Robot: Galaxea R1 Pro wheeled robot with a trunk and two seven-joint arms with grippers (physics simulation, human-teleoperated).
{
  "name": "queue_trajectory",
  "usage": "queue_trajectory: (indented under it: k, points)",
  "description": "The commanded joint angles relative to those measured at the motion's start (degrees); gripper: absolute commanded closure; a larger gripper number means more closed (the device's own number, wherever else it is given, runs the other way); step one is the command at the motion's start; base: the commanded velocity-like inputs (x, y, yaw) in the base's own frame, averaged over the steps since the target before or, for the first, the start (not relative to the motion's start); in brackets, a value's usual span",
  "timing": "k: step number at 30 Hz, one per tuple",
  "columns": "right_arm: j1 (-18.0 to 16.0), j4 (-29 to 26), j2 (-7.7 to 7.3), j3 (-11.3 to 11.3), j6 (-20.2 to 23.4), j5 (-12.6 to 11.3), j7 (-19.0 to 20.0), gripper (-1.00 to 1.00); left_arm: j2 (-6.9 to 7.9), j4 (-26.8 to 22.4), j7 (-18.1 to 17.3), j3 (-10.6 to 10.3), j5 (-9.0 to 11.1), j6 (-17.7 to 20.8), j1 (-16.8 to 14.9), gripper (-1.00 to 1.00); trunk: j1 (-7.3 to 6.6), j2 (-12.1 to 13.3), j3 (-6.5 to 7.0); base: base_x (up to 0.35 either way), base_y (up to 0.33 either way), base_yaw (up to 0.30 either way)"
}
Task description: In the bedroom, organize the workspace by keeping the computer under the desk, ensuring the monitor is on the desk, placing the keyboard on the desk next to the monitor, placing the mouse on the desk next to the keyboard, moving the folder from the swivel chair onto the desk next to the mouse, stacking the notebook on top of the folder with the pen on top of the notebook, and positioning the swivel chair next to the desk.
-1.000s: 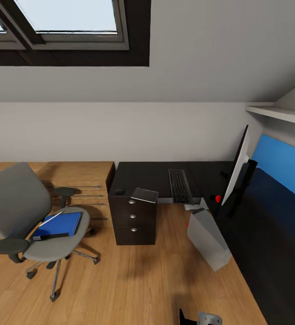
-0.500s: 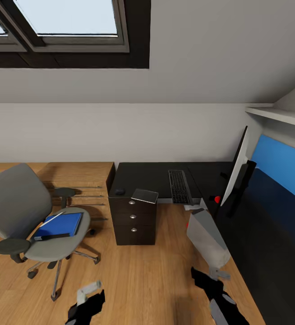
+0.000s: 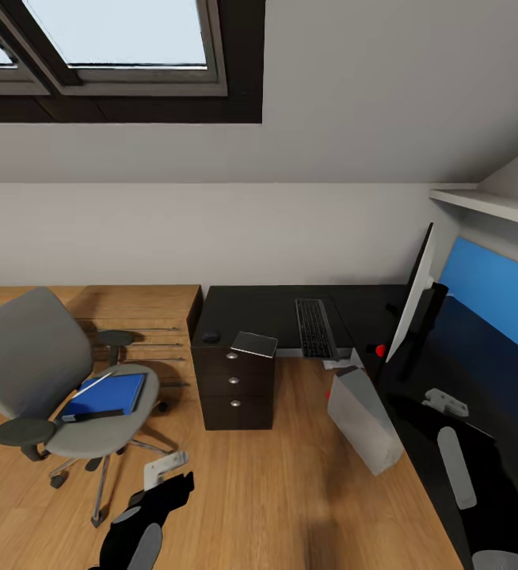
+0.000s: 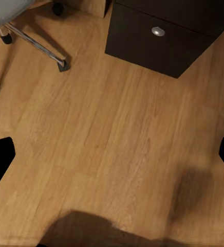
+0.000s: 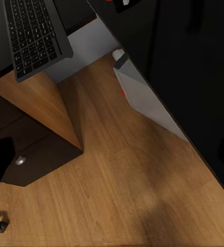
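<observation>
The left gripper (image 3: pixel 166 469) hangs at seven o'clock in the head view, its pale fingers spread wide over bare wood floor, holding nothing. The right gripper (image 3: pixel 447 402) hovers at four o'clock above the glossy black desk (image 3: pixel 267 309); whether its fingers are spread or closed cannot be told.

At nine o'clock stands the swivel chair (image 3: pixel 45 380), grey upholstery, oval black armrests, chrome star base, well apart from the desk. The flat bright blue folder (image 3: pixel 104 394) lies on its seat, with the slim whitish pen lying across its top. So the folder probably comes next, and the left arm is the nearer one.

On the desk, the slim keyboard (image 3: pixel 315 326) lies lengthwise at centre. The small rounded mouse (image 3: pixel 210 336) sits near the desk's left edge, the dark notebook (image 3: pixel 254 343) beside it above the drawer unit (image 3: pixel 235 388). The thin monitor (image 3: pixel 416 294) stands edge-on at three o'clock. The light grey computer (image 3: pixel 366 419) leans tilted on the floor against the desk's edge.
</observation>
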Motion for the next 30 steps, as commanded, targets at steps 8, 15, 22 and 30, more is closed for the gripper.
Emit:
queue_trajectory:
  k: [8, 15, 22, 30]
  points:
    - [-0.1, -0.3, 0.28, -0.1, 0.7, -0.6, -0.4, -1.0, 0.25, 0.6, 0.5, 0.5, 0.6, -0.4, -0.1, -1.0, -0.4, 0.7, 0.23, 0.0, 0.0, 0.0]
    - [-0.1, -0.1, 0.31, -0.1, 0.3, -0.5, -0.3, -1.0, 0.27, 0.6, 0.5, 0.6, 0.6, -0.4, -0.1, -1.0, -0.4, 0.7, 0.3, 0.0, 0.0, -0.027]
    - [-0.1, 0.3, 0.31, -0.1, 0.1, -0.6, -0.3, -1.0, 0.36, -0.7, 0.3, 1.0, 0.6, -0.5, -0.1, -1.0, -0.4, 0.7, 0.49, 0.008, -0.002, -0.081]
    - [-0.1, 0.3, 0.02, -0.6, 0.0, -0.5, -0.2, -1.0, 0.56, -1.1, 0.4, 1.0, 0.5, -0.4, -0.1, -1.0, -0.4, 0.7, 0.5, 0.237, -0.16, -0.004]
